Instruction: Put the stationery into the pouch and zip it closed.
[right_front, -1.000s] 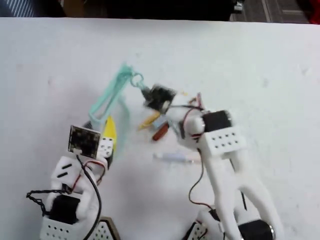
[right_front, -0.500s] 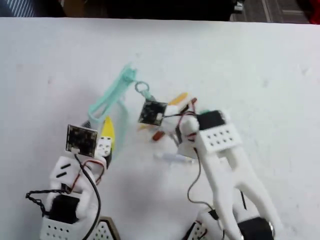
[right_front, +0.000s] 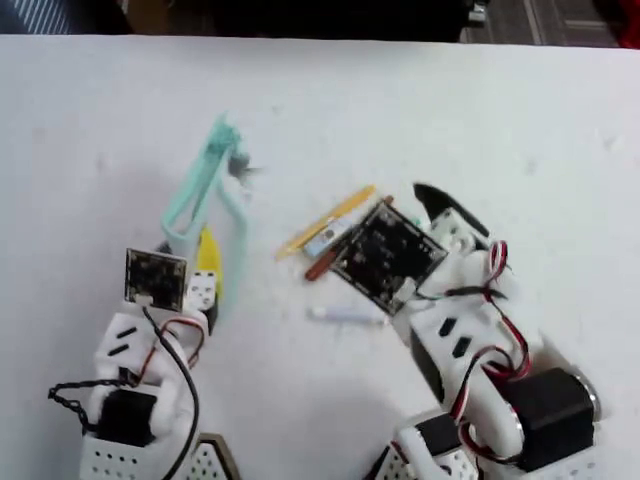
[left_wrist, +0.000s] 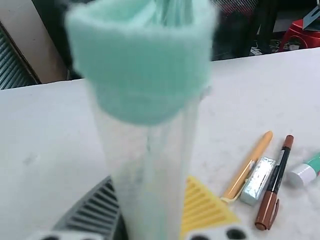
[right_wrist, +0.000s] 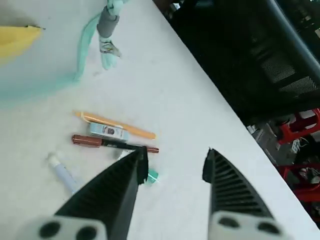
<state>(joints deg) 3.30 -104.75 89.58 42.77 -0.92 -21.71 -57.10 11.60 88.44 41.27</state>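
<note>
The left jaws are pinching the near end of the pouch (right_front: 205, 195) and holding it partly up off the counter (right_front: 500, 110). This is probably keeping it steady for loading. Its teal zip edges (right_front: 190, 190) are looking parted, though how wide the mouth is gaping is hard to tell. The zip pull (right_wrist: 107, 22) is hanging at the far end.

The right jaws are standing spread and empty over the counter beside the stationery, seemingly lining up a pick. All the stationery is lying loose outside the pouch. An orange pen (right_front: 328, 222), a small wrapped eraser (right_front: 322, 240) and a brown marker (right_front: 320, 266) are lying packed side by side, which is likely crowding any single grasp. A white-capped teal piece (left_wrist: 307, 170) is sitting just beside them. A pale tube (right_front: 345, 315) is lying apart, nearer the arms.
</note>
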